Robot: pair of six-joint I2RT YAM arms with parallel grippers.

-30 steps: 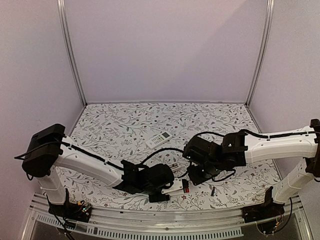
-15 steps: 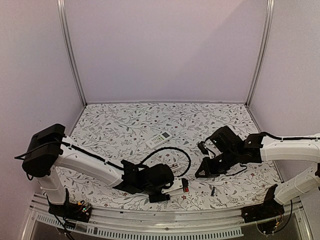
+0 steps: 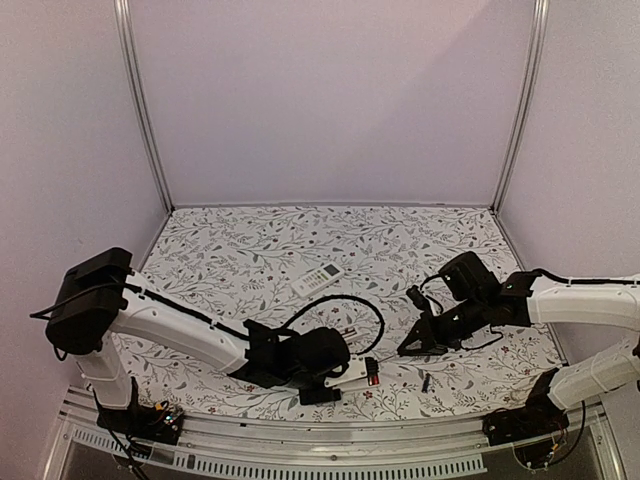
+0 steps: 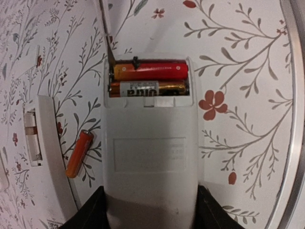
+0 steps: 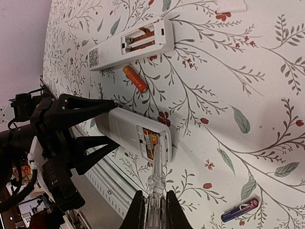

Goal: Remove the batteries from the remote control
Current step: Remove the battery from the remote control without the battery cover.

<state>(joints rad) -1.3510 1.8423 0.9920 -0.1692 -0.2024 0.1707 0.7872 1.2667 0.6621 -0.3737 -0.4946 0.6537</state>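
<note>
Pale lilac back wall (image 3: 330,100) up top, plain and matte, with the left wall (image 3: 60,130) and right wall (image 3: 590,120) in the same shade closing the booth in. A metal left post (image 3: 143,110) and right post (image 3: 520,100) slant down the back corners. Below them the table (image 3: 250,250) wears a white cloth of grey leafy sprigs and small red flowers. A slotted metal rail (image 3: 300,440) runs along its near edge. Light is soft and even, shadows faint
</note>
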